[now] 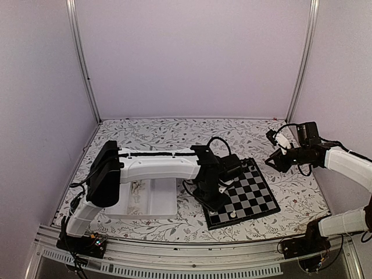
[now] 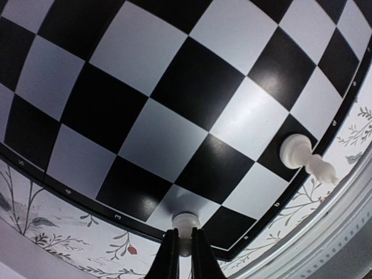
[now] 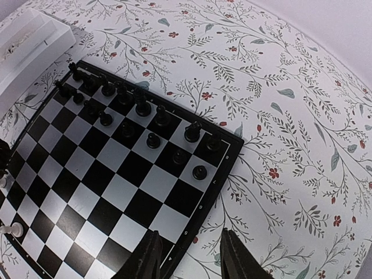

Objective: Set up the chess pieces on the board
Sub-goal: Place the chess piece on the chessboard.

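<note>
1 white pawn [image 2: 186, 221]: pinched by your left gripper [image 2: 185, 233] at the board [image 2: 145, 116] edge.
Your right gripper [image 3: 190, 235]: spread, holding nothing.

Right gripper [image 3: 190, 233] hanging over the edge of the board [image 3: 116, 192]
Its two fingers are spread apart with nothing between them, over the board's black border and the flowery worktop [image 3: 279, 116]. Black pieces [image 3: 142, 107] stand in two rough rows along the far side, one white piece [image 3: 13, 230] sits on the board at the lower left, and a white tray [image 3: 35, 40] peeks in top left
</note>
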`<action>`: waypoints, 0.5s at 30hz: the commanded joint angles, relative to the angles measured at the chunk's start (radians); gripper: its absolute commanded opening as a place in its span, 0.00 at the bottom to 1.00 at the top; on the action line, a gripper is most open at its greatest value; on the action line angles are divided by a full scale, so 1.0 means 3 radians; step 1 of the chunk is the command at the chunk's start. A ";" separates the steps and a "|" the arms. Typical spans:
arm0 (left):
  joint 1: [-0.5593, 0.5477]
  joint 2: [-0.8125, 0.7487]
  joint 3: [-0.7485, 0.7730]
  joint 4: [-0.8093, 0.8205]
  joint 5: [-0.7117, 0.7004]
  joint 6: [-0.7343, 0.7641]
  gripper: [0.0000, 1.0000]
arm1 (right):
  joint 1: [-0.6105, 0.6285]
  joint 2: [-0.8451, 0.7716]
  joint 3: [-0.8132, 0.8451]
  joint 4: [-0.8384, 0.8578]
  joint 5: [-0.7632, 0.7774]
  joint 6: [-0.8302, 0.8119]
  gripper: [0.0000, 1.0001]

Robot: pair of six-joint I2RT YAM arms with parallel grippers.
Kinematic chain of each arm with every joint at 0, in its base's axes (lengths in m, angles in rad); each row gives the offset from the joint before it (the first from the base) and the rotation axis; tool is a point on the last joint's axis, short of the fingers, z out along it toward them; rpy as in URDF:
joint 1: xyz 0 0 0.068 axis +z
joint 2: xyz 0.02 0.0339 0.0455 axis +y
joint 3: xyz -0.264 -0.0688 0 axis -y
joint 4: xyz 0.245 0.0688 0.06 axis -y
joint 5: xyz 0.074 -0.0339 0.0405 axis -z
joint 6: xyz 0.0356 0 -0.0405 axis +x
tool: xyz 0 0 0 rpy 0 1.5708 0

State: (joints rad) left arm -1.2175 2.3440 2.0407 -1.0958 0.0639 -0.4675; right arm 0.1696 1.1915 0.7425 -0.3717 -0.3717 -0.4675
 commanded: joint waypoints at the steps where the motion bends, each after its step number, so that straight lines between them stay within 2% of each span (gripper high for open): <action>1: -0.0043 0.0036 0.0060 -0.0030 -0.0044 -0.0023 0.06 | -0.0014 0.0014 -0.0005 0.0050 -0.0054 -0.0001 0.38; 4: -0.0043 0.0044 0.0068 -0.0023 -0.0051 -0.0042 0.08 | -0.0016 0.0021 -0.0005 0.0050 -0.0059 -0.0006 0.38; 15: -0.0043 -0.0061 0.0071 0.0003 -0.0018 -0.0057 0.28 | -0.0016 0.0057 -0.0001 0.0040 -0.0076 -0.0011 0.38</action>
State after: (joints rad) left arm -1.2175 2.3478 2.0415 -1.0977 0.0563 -0.4847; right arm 0.1696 1.1999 0.7425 -0.3721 -0.3767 -0.4683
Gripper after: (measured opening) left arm 0.259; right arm 0.376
